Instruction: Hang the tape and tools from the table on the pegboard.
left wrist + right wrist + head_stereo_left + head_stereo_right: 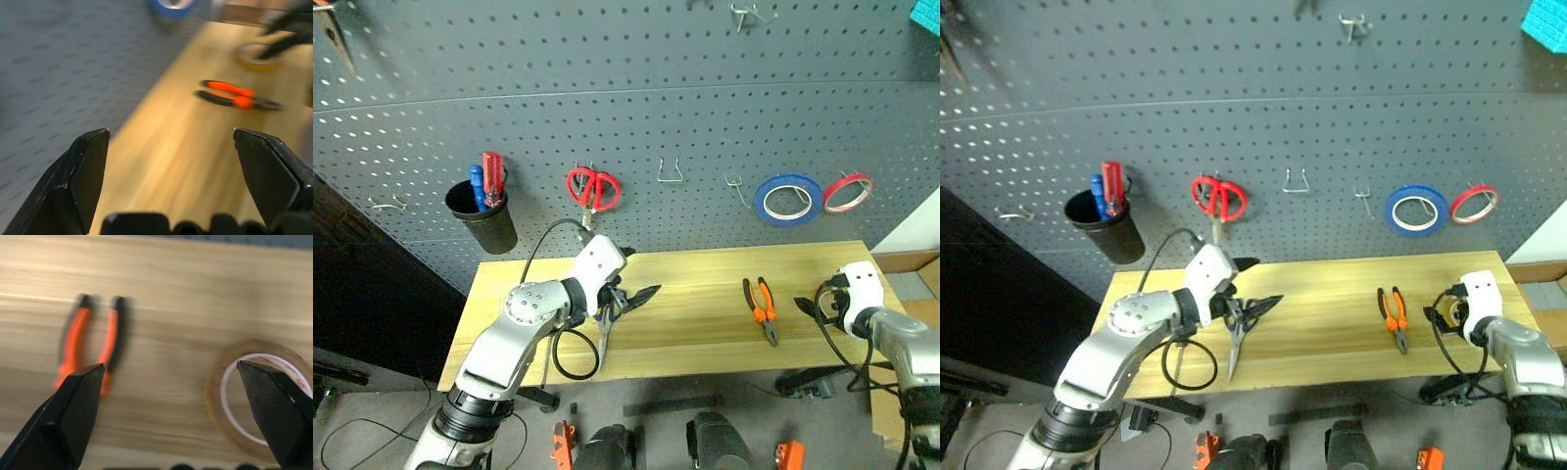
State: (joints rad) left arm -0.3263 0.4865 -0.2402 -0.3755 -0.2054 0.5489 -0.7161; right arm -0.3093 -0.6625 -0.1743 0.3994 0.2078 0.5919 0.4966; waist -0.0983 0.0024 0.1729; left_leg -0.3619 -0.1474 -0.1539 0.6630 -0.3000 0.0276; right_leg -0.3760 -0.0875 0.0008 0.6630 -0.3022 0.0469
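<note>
The table stands in front of the pegboard. The left gripper is over the left part of the table, and its two black fingers are spread wide with nothing between them. Below this gripper, something thin and dark lies on the wood, but I cannot tell what tool it is.

The pliers lie flat on the right half of the table, with the orange handles toward the pegboard and the metal nose toward the front edge. In the left wrist view, the pliers are well ahead of the gripper.

The right gripper is over the right end of the table, and its fingers are also spread apart and hold nothing. In the right wrist view, the tape lies flat on the wood under the gripper, close to one finger, and the pliers lie beside it, apart from it.

On the pegboard hang red scissors, a blue tape ring and a red tape ring. A black cup on the left holds a red and a blue screwdriver. An empty hook is between the scissors and the blue ring.
</note>
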